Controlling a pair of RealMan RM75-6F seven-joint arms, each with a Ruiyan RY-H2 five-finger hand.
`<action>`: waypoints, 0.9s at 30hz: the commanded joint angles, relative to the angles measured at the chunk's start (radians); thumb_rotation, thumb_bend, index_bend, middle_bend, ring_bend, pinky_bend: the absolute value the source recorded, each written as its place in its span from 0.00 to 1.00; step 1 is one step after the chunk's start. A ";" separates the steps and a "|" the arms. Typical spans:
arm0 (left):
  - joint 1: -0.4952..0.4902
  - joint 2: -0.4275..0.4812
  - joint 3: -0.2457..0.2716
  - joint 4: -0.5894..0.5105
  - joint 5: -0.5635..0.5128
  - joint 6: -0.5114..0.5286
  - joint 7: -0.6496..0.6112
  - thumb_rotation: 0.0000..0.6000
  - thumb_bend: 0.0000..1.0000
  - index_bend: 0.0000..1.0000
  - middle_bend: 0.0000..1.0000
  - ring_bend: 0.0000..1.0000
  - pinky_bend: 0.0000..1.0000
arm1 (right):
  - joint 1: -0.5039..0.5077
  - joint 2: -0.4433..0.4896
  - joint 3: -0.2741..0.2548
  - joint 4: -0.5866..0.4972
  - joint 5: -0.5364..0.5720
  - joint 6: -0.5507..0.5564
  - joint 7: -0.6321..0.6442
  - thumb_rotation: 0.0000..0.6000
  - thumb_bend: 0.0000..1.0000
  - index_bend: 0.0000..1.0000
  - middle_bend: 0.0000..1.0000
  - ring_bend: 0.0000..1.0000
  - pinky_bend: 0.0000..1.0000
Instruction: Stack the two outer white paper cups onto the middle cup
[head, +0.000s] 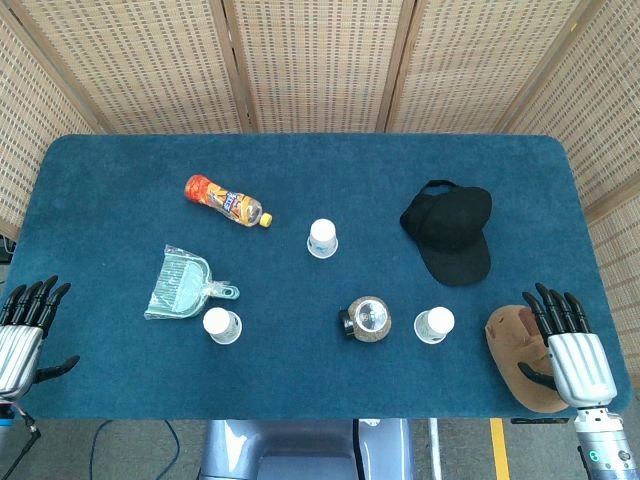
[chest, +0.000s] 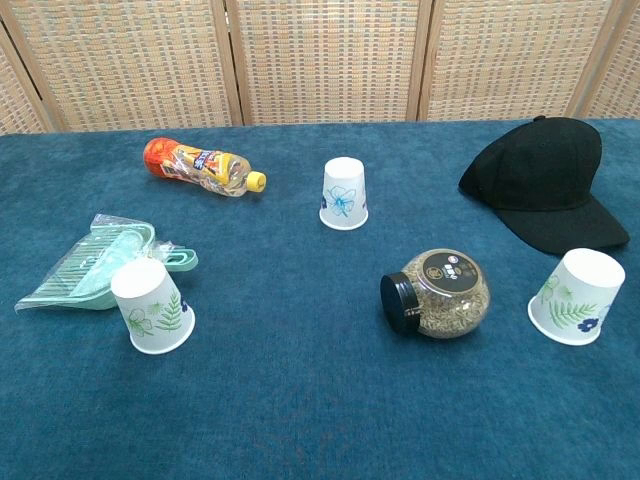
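Three white paper cups stand upside down on the blue table. The middle cup (head: 322, 238) (chest: 344, 194) is furthest back. The left cup (head: 221, 325) (chest: 152, 307) stands by a green dustpan, and the right cup (head: 434, 325) (chest: 577, 296) stands right of a jar. My left hand (head: 22, 335) hangs open at the table's near left edge, far from the left cup. At the near right edge my right hand (head: 570, 358) is open with fingers spread over a brown cap. Neither hand shows in the chest view.
An orange bottle (head: 227, 201) lies at the back left. A green dustpan (head: 181, 285) lies behind the left cup. A jar (head: 366, 320) lies on its side between the front cups. A black cap (head: 451, 229) sits at the back right, a brown cap (head: 519, 352) at the near right.
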 joint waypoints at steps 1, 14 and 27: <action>0.001 0.001 -0.001 -0.001 0.000 0.003 -0.002 1.00 0.01 0.00 0.00 0.00 0.00 | 0.000 0.000 0.000 0.000 -0.001 0.001 -0.001 1.00 0.09 0.01 0.00 0.00 0.00; 0.002 0.001 -0.004 0.002 -0.003 0.006 -0.006 1.00 0.01 0.00 0.00 0.00 0.00 | 0.033 -0.008 0.013 -0.012 -0.008 -0.031 0.002 1.00 0.09 0.11 0.00 0.00 0.00; -0.001 -0.001 -0.004 0.006 -0.006 -0.001 -0.007 1.00 0.01 0.00 0.00 0.00 0.00 | 0.191 0.000 0.073 -0.193 0.091 -0.264 -0.150 1.00 0.18 0.28 0.00 0.00 0.00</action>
